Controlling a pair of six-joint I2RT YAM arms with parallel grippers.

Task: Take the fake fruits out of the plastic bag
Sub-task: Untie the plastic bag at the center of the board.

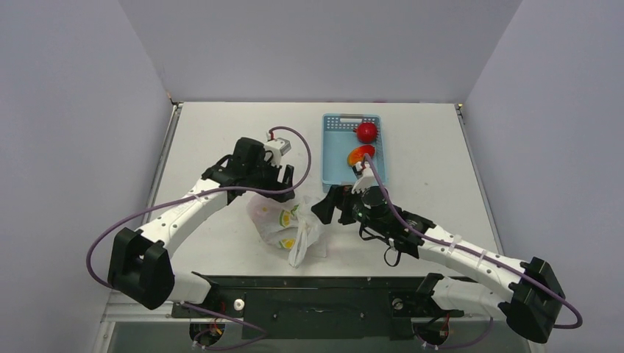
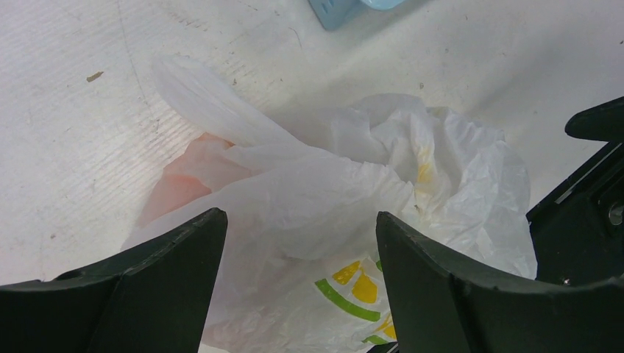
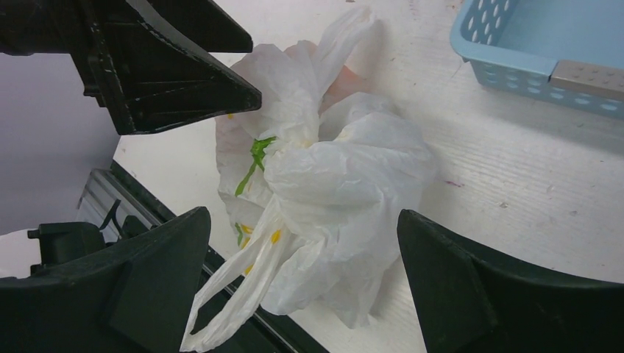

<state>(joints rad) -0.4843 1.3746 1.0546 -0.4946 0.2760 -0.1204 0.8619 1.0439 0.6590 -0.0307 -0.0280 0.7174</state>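
Observation:
The plastic bag (image 1: 287, 224) lies crumpled at the table's near middle, white with yellow and green citrus prints. The fake fruits are hidden inside it; only a pinkish tint (image 2: 176, 187) shows through the film. My left gripper (image 2: 300, 217) is open over the bag's far side, with folds of the bag (image 2: 316, 198) between its fingers. From the right, my right gripper (image 3: 303, 215) is open and faces the bag (image 3: 338, 176), its fingers on either side and apart from it. In the top view the left gripper (image 1: 283, 190) and right gripper (image 1: 327, 208) flank the bag.
A blue basket (image 1: 329, 147) stands behind the bag and holds a red apple (image 1: 366, 132) and a red-orange mango (image 1: 360, 154). One bag handle (image 3: 221, 309) points toward the table's near edge, short of the black rail. The two grippers are close to each other.

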